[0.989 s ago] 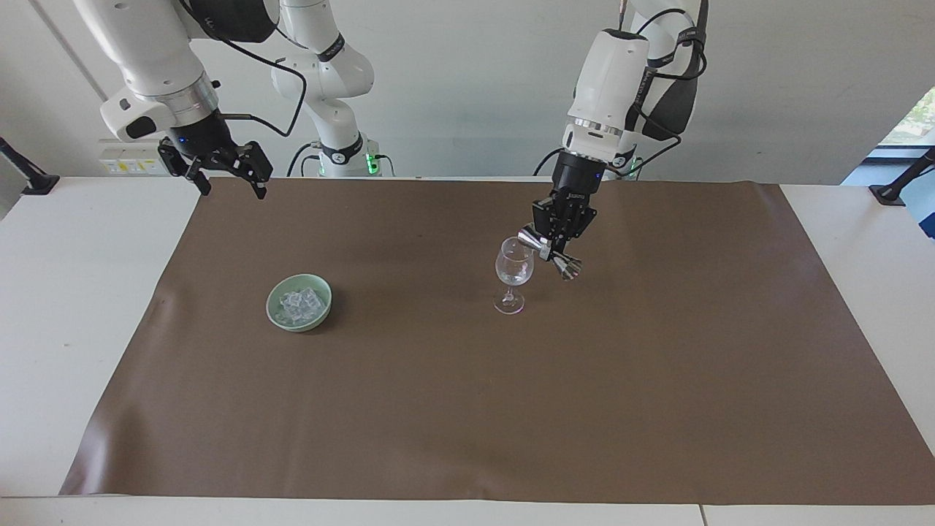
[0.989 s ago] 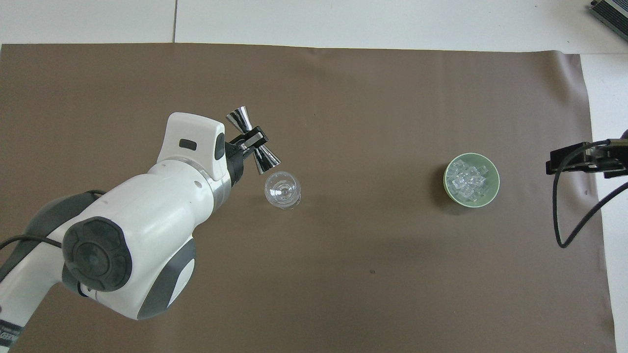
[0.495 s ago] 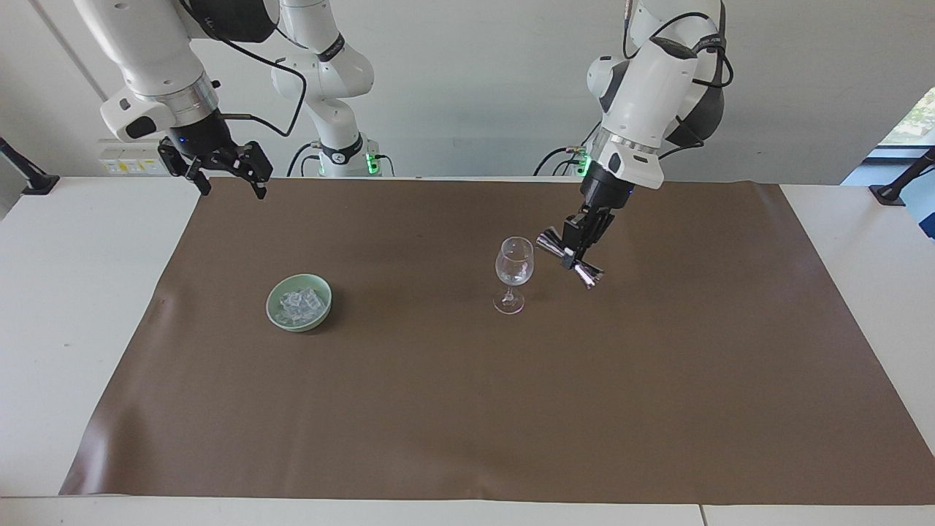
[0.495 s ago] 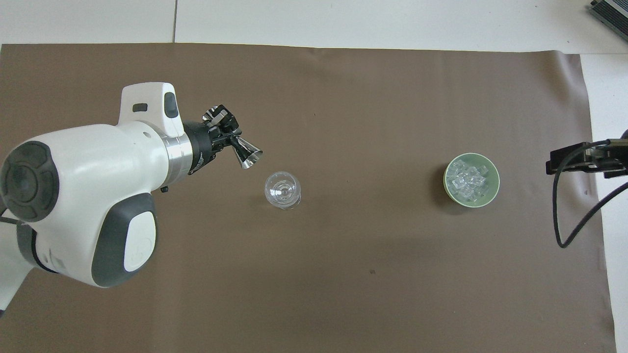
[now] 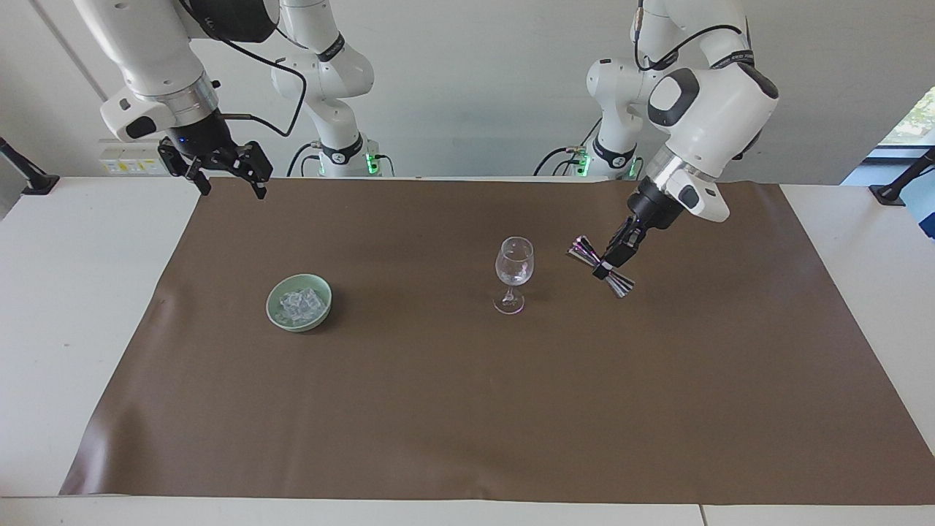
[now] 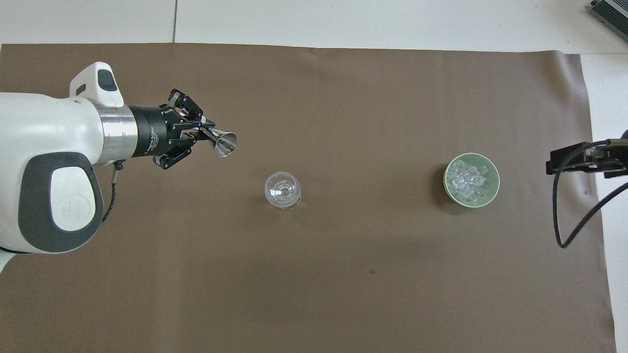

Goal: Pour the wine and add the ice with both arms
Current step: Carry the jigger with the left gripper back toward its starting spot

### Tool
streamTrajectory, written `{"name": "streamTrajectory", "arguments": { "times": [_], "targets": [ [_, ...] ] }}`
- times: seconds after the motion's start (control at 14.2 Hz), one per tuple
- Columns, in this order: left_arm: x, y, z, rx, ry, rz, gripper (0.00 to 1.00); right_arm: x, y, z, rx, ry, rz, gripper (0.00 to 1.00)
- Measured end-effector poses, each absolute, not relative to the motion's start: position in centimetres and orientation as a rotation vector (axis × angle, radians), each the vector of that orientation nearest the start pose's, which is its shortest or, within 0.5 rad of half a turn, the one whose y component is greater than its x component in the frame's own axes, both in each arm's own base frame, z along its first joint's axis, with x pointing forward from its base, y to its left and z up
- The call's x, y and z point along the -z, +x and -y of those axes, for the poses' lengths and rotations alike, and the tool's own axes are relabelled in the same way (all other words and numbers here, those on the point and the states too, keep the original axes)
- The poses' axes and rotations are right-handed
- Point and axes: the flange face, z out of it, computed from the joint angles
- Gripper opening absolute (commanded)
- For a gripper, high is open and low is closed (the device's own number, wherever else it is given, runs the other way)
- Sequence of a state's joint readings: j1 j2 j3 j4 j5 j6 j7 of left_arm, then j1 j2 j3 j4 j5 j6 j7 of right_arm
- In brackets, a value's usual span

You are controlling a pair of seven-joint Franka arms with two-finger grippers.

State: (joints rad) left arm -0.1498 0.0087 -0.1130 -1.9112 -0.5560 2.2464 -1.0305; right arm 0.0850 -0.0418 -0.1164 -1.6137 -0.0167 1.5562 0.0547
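Swung away from the wine glass, the left gripper now slants low at centre right, clamped on a tilted steel jigger. Overhead shows the jigger's open mouth. Upper left, the right gripper waits, fingers spread. Ice fills the green bowl on the brown mat.

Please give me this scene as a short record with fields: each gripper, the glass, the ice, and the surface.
left gripper: shut on jigger, tilted, over the mat beside the glass
right gripper: open, empty, waits over the mat edge at its own end
wine glass: upright on the mat
ice: cubes in the green bowl
brown mat: covers the table middle
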Motion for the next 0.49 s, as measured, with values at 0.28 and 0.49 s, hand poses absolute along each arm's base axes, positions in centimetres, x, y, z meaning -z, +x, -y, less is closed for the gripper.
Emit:
{"name": "streamTrajectory", "arguments": {
  "times": [0.28, 0.49],
  "targets": [
    [-51.0, 59.0, 10.3, 0.297, 2.046, -1.414, 0.00, -62.6, 53.9, 2.0, -0.025, -3.151, -0.136, 1.00],
    [-48.7, 60.8, 6.3, 0.403, 1.949, -1.469, 0.00, -62.6, 53.9, 2.0, -0.025, -3.151, -0.136, 1.00]
  ]
}}
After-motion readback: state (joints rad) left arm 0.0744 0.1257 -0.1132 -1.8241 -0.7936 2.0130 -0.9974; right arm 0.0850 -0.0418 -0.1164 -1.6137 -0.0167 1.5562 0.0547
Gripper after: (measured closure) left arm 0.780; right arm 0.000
